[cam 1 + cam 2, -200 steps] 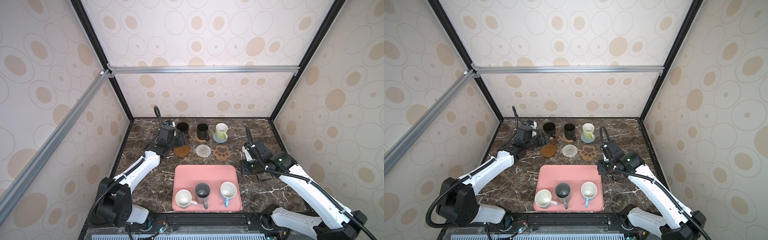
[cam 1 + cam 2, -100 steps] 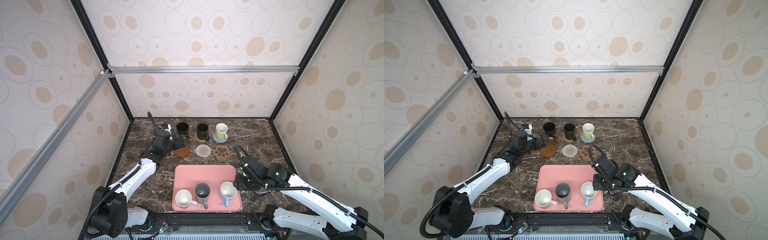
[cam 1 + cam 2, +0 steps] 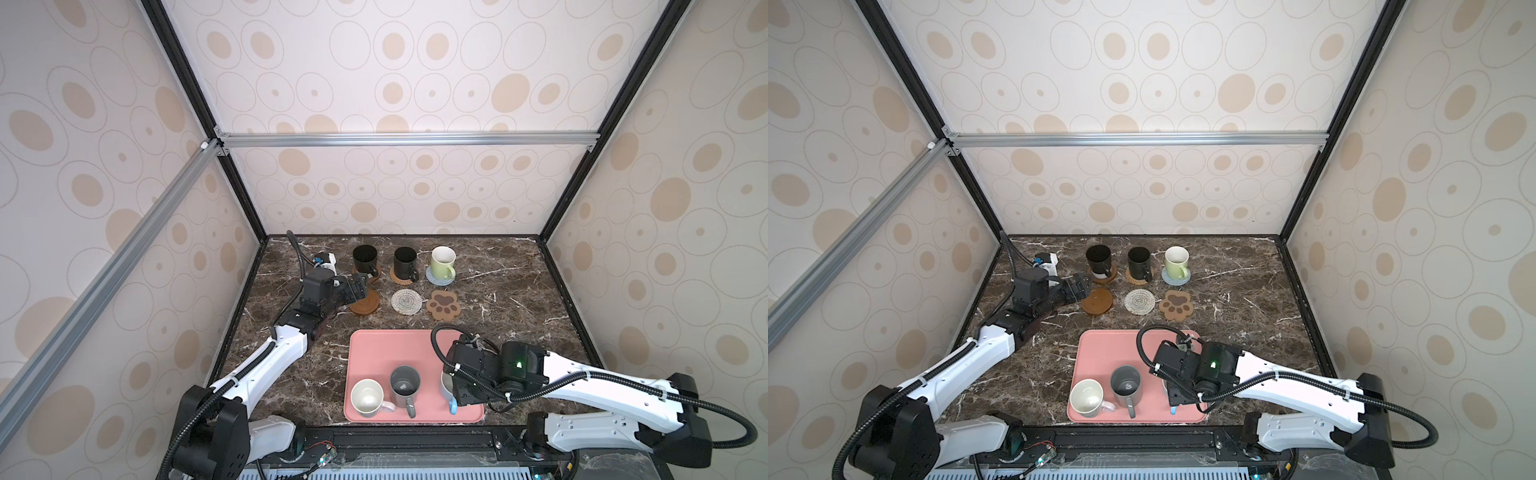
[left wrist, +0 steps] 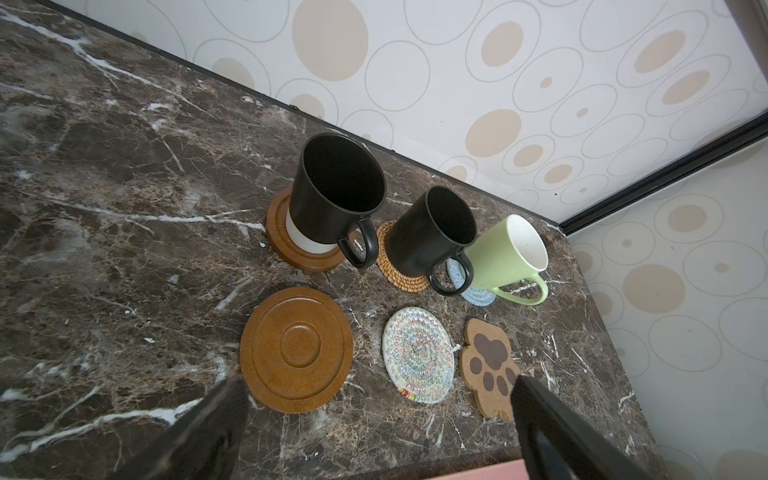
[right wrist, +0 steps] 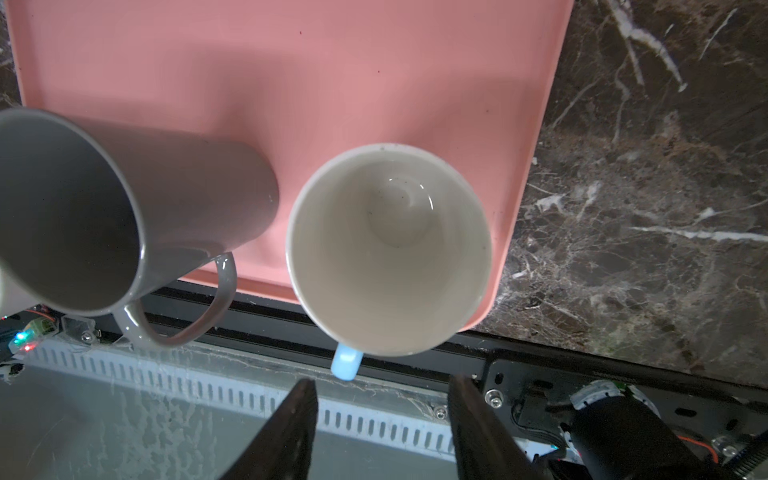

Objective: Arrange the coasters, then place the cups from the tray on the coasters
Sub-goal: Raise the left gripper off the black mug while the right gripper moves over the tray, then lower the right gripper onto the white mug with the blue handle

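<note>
The pink tray (image 3: 386, 353) sits at the near side of the dark stone table (image 3: 519, 291), and three mugs stand on it in a row: a white mug with a pinkish handle (image 3: 366, 397), a grey mug (image 3: 404, 384) and a light blue mug (image 5: 388, 249). The right gripper (image 5: 382, 384) hangs just over the blue mug. Its two jaws are apart with nothing between them, close to the little blue handle. At the far side, one black mug (image 3: 365, 259) stands on a brown wooden disc (image 4: 291, 253), the other black mug (image 3: 405, 262) on the rattan coaster (image 4: 395, 274), and the light green mug (image 3: 443, 261) on the blue-grey coaster (image 3: 438, 279). In front of them lie three bare coasters: a second wooden disc (image 3: 365, 302), the whitish woven one (image 3: 406, 301) and the paw-shaped one (image 3: 443, 305). The left gripper (image 3: 358, 287) is beside the bare disc, spread wide and holding nothing. Tiny marks on the paw's edge are too faint to read.
</note>
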### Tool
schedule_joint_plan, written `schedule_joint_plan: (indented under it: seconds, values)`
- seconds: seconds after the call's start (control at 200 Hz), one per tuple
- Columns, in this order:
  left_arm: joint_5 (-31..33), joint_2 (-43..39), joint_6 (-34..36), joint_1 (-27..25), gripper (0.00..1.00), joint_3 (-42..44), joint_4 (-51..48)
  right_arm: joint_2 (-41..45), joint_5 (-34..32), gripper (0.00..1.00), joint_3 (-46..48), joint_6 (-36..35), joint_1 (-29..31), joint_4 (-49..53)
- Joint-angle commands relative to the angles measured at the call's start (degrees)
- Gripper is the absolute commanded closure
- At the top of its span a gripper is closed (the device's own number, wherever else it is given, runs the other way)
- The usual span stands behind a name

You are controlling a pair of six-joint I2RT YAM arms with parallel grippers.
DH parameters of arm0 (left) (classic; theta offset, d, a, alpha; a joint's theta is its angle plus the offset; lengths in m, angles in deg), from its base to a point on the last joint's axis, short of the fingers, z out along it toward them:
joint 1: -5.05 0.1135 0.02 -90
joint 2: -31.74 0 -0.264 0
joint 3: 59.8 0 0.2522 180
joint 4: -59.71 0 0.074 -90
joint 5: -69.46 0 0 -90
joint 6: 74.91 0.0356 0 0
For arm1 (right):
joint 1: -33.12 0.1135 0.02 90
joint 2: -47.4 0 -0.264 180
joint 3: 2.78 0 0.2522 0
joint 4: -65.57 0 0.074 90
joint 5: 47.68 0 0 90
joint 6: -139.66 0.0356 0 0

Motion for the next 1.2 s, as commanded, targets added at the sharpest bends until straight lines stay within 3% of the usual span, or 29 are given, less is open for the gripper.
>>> schedule_joint_plan:
  seconds: [0.0,0.61,1.196]
  values:
    - [0.73,-1.46,-1.14,0.62,0.0,0.39,1.37,-1.5,-2.09,0.45,-1.55,3.81,2.06,2.08]
    - [0.47,-2.45,-2.03,0.92,0.0,1.69,1.15,-4.63,-0.7,0.45,1.07,4.96,4.17,-1.11]
    - [0.22,-2.65,-2.67,1.05,0.0,1.74,0.36,-7.81,-6.19,0.48,2.43,6.28,4.21,-1.66]
